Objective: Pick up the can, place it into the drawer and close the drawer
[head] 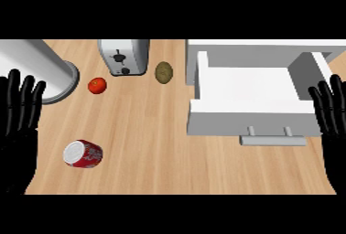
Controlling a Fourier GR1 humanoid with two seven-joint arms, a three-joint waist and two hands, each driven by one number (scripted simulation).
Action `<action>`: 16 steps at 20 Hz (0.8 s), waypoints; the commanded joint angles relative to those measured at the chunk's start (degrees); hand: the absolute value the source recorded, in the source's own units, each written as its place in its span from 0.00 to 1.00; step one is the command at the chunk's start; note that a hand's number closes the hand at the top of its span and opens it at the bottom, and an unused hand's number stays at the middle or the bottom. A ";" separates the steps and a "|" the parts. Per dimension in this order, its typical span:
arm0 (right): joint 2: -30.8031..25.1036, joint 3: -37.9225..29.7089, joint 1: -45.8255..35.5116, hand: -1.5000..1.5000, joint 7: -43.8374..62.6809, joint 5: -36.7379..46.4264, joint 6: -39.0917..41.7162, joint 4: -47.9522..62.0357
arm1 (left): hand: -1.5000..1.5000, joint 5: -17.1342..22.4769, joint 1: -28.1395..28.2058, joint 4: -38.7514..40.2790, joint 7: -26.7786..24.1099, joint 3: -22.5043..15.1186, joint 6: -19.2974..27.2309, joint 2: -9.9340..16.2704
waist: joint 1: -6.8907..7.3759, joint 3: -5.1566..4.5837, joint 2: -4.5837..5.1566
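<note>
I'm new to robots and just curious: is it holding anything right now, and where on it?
Nothing. The left hand and right hand are open and empty; the can stands untouched.

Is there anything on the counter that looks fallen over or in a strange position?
No. The can stands upright near the left hand, its top facing the camera. The drawer stands open. Nothing looks spilled or damaged.

Pale wooden counter top (162, 151), grained and matt. Red-and-white metal can (83, 154), glossy. Boxy silver toaster (123, 56) in brushed metal; plain white drawer (251, 103), smooth and matt.
</note>
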 commanded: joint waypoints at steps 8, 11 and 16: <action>2.43 -2.28 3.84 0.00 8.23 -0.50 -3.80 2.38 | 0.00 -0.57 20.67 -5.24 10.12 5.85 9.70 -5.29 | 1.14 0.03 -1.43; 1.70 -4.15 1.55 0.00 11.28 -1.47 -4.41 2.62 | 0.00 -1.52 25.19 -12.93 15.38 4.01 12.25 -5.38 | 0.58 0.14 -1.57; 3.37 -2.21 2.33 0.00 9.39 0.38 -4.50 3.17 | 0.00 0.30 24.80 -14.88 18.37 8.34 11.92 -3.80 | -0.27 0.11 -1.47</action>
